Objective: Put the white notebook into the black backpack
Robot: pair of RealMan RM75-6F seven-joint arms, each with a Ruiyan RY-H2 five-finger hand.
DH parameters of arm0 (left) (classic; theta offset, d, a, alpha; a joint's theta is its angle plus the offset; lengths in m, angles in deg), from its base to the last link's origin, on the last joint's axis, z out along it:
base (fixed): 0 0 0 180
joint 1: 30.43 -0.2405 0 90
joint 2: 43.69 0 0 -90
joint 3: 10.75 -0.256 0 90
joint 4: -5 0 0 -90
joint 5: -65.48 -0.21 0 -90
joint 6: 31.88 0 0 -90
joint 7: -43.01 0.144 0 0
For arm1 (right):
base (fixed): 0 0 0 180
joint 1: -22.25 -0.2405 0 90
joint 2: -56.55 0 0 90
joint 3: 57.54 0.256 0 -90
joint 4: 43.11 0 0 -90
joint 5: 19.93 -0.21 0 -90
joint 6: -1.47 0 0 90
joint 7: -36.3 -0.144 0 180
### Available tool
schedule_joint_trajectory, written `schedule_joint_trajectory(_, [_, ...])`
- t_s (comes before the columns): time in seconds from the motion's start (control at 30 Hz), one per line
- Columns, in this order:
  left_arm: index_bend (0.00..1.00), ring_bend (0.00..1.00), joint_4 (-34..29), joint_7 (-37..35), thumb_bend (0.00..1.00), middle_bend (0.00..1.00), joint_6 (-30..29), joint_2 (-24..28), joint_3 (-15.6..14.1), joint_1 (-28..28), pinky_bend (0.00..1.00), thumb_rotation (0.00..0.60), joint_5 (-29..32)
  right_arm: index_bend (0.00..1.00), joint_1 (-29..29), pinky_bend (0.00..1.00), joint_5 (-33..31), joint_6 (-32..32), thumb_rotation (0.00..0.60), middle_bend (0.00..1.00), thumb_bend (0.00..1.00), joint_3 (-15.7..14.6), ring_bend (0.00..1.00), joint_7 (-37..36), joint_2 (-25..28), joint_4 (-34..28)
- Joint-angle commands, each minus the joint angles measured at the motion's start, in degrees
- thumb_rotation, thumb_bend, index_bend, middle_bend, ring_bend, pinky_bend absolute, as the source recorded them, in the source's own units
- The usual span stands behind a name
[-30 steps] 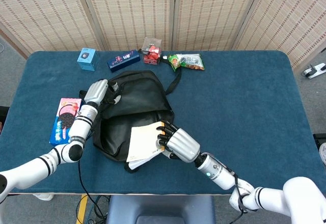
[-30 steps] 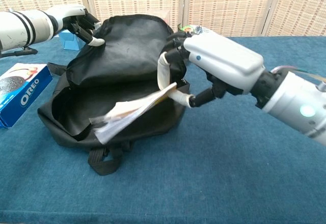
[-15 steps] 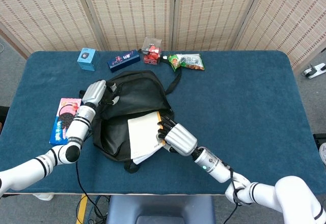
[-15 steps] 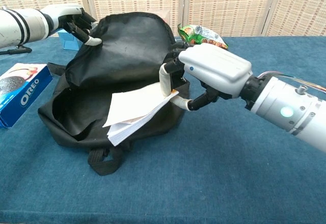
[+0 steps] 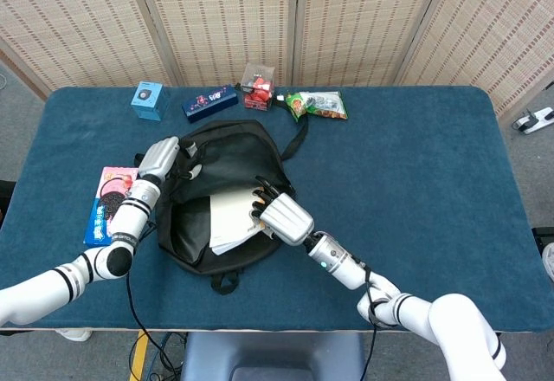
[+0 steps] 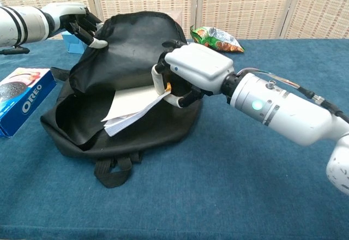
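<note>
The black backpack lies on the blue table with its mouth open toward me. My left hand grips the upper flap at its far left edge and holds it lifted. My right hand grips the near right edge of the white notebook. The notebook lies tilted, partly inside the backpack's opening under the raised flap, with its lower left corner sticking out over the lower lip.
An Oreo box lies left of the backpack. Along the far edge sit a light blue box, a dark blue box, a red item in a clear case and a green snack bag.
My right hand has pushed the notebook to the far left, deeper into the backpack's opening. The left hand has kept hold of the flap.
</note>
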Motion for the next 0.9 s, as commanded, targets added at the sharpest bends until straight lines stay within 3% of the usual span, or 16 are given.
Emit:
schedule_joint_trajectory(0.03, [0.83,0.39,-0.21,0.22,0.55,0.47,0.11,0.23,-0.06,0.2,0.13,0.6,0.44,0.77,-1.63,0.0,-0.26,0.84,0.6,0.45,0.35,0.21,0.19,0.7,-2.67,3.91])
schedule_joint_trajectory(0.57, [0.83,0.39,-2.31,1.5,0.55,0.47,0.33,2.05,-0.54,1.06,0.13,0.6,4.5,0.77,-6.01,0.0,-1.67,1.57,0.6,0.37,0.31,0.47,0.11,3.45,-11.13,18.56])
schedule_joint_trajectory(0.67, [0.83,0.39,-2.73,1.23,0.55,0.46,0.81,2.51,-0.59,1.0,0.13,0.6,5.4,0.72,-5.96,0.0,-1.83,1.48,0.6,0.33,0.29,0.0,0.07,4.37,-11.97,20.25])
schedule_joint_trajectory(0.73, [0.83,0.39,-2.95,1.12,0.55,0.46,1.08,2.79,-0.8,0.95,0.13,0.6,5.57,0.6,-5.67,0.0,-1.94,1.4,0.6,0.28,0.27,-0.39,0.04,5.0,-12.12,20.75])
schedule_joint_trajectory(0.9, [0.82,0.39,-3.25,1.28,0.55,0.45,1.11,2.97,-1.62,0.81,0.13,0.6,5.15,0.16,-4.44,0.0,-3.35,1.45,0.6,0.14,0.15,-0.12,0.0,7.75,-11.35,18.91])
